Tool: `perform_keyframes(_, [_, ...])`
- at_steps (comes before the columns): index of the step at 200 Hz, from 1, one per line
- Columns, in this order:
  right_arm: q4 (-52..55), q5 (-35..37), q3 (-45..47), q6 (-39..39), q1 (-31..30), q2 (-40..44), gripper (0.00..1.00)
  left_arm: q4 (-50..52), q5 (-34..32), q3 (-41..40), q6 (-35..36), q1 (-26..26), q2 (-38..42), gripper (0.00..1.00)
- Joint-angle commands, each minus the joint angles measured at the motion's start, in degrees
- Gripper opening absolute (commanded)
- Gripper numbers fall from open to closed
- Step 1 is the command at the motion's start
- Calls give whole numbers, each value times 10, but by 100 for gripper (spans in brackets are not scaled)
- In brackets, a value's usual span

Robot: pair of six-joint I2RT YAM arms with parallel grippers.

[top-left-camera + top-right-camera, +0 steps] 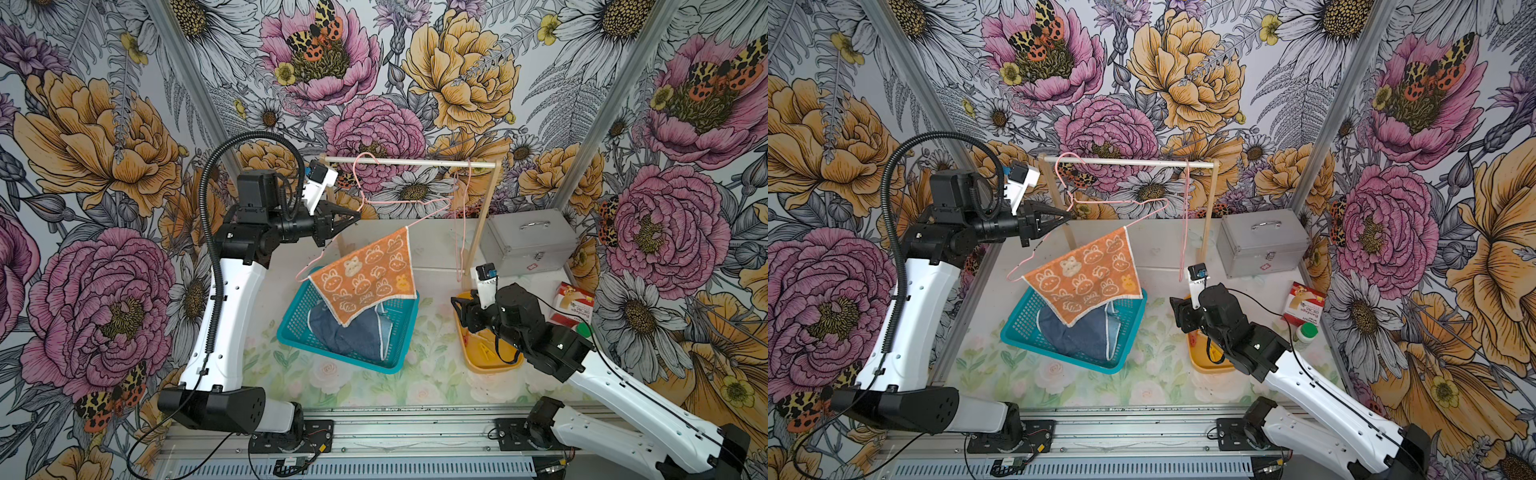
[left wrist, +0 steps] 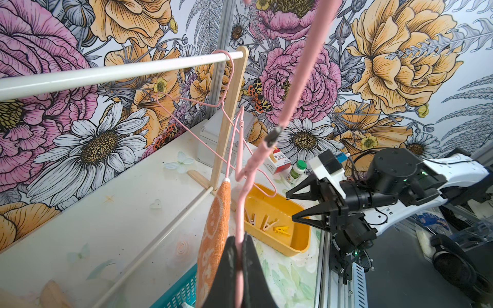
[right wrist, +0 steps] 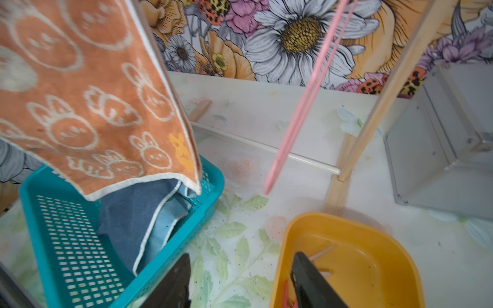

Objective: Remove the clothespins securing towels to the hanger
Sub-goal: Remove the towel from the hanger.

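Left gripper (image 1: 356,216) clamps the pink hanger (image 2: 298,80), orange towel (image 1: 365,274) just beside it — right gripper (image 2: 290,208), jaws apart, hangs farther off over the yellow tray (image 2: 298,240) of clothespins (image 2: 269,224).

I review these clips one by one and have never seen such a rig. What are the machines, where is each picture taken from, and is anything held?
Two robot arms stand at the table's front edge. Two pictures look down on the whole scene from above, side by side; the other two come from a camera on each arm's wrist. The left hand is shut on a pink wire hanger held up in front of a white rail; an orange bunny towel hangs from it. A blue towel lies in the teal basket. The right hand, open and empty, hovers over the rim of a yellow tray holding clothespins. A silver case stands behind.
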State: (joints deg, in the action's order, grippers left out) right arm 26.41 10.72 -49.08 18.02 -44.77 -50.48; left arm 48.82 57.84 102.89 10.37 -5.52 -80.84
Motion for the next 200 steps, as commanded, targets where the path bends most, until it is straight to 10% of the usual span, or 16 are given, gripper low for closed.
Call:
perform_keyframes(1, [36,-8,-40,-53,-47,-4,61,1,-4,-10,-12,-6,31,0])
perform_keyframes(200, [-39,-181,-260,-155,58,-242,45,1,-16,-45,-15,-25,79,0])
